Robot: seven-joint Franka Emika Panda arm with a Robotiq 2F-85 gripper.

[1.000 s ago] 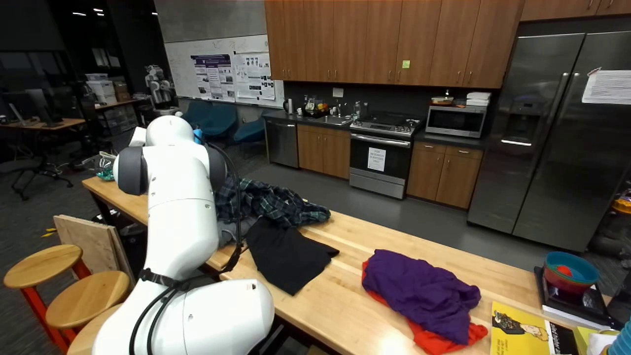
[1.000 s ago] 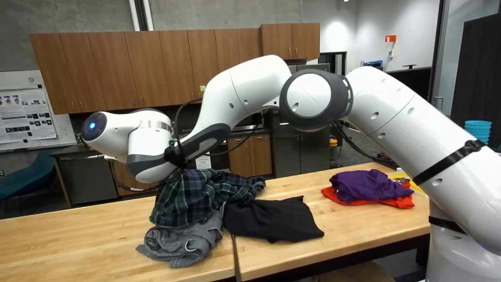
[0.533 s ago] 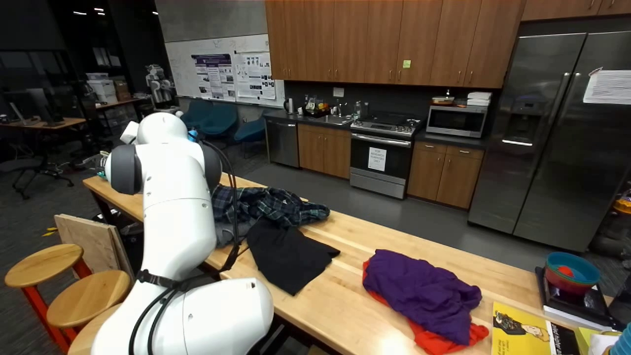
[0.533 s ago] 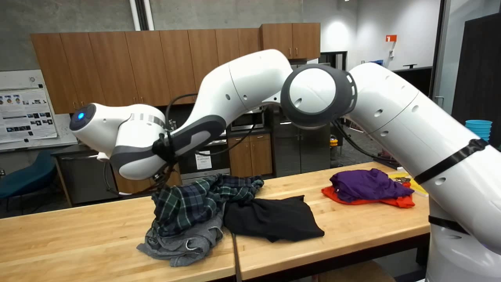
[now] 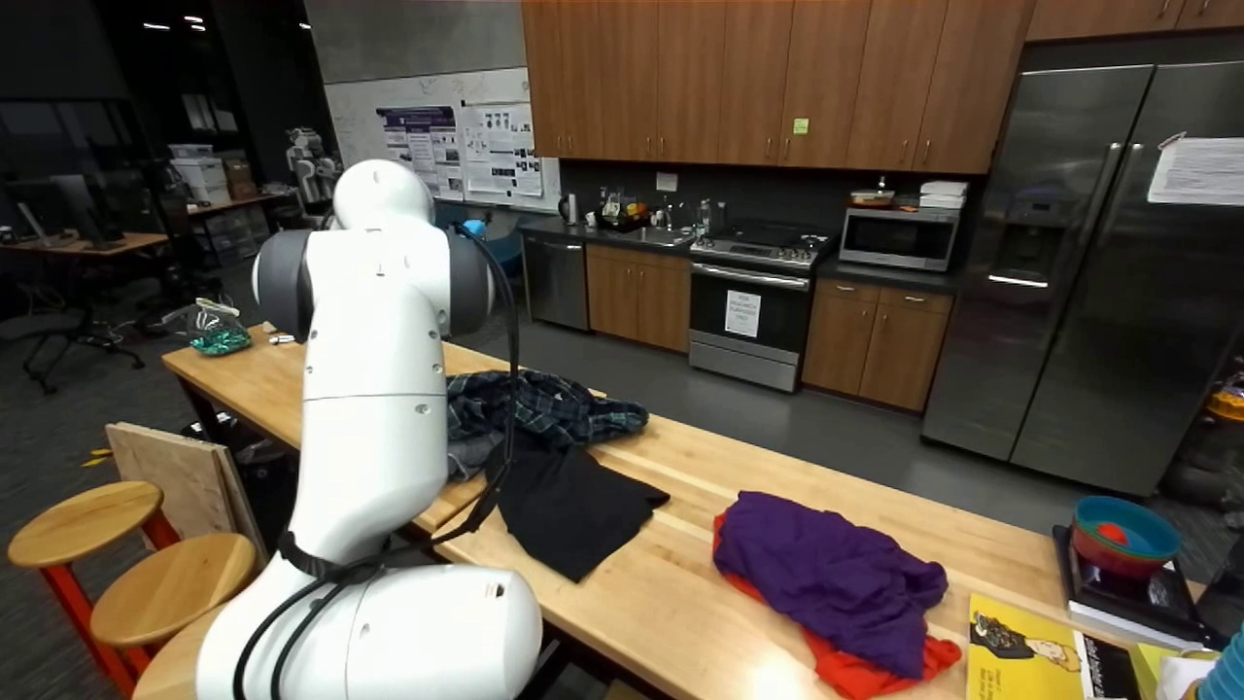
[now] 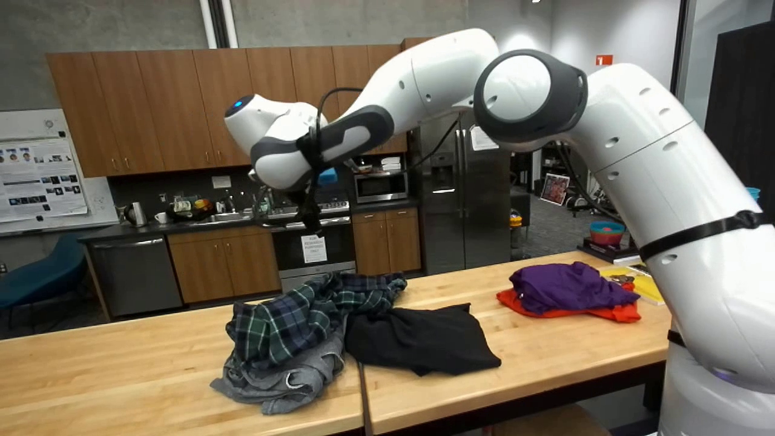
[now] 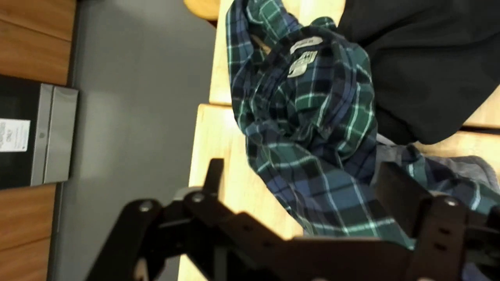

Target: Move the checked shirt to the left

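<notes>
The checked shirt [image 6: 284,321], dark navy and green with thin light lines, lies crumpled on the table, partly over a grey cloth [image 6: 290,381]. In an exterior view the arm hides the left part of the shirt [image 5: 559,408]. From above, the wrist view shows the shirt [image 7: 308,97] with its collar labels, below my gripper [image 7: 302,164]. The fingers stand wide apart with no cloth pinched between them. In an exterior view the gripper [image 6: 310,221] hangs in the air above the shirt, clear of it.
A black cloth [image 6: 424,342] lies against the shirt's right side, across the seam between tables. Farther right, a purple cloth [image 6: 569,287] rests on a red one [image 5: 846,671]. The table's far edge [image 7: 195,156] runs close beside the shirt. A yellow book [image 5: 1020,647] lies at the right end.
The shirt's top, bunched up under the wrist a second ago, has sunk and the shirt now lies apart from the gripper. The arm has risen and swung right in both exterior views.
</notes>
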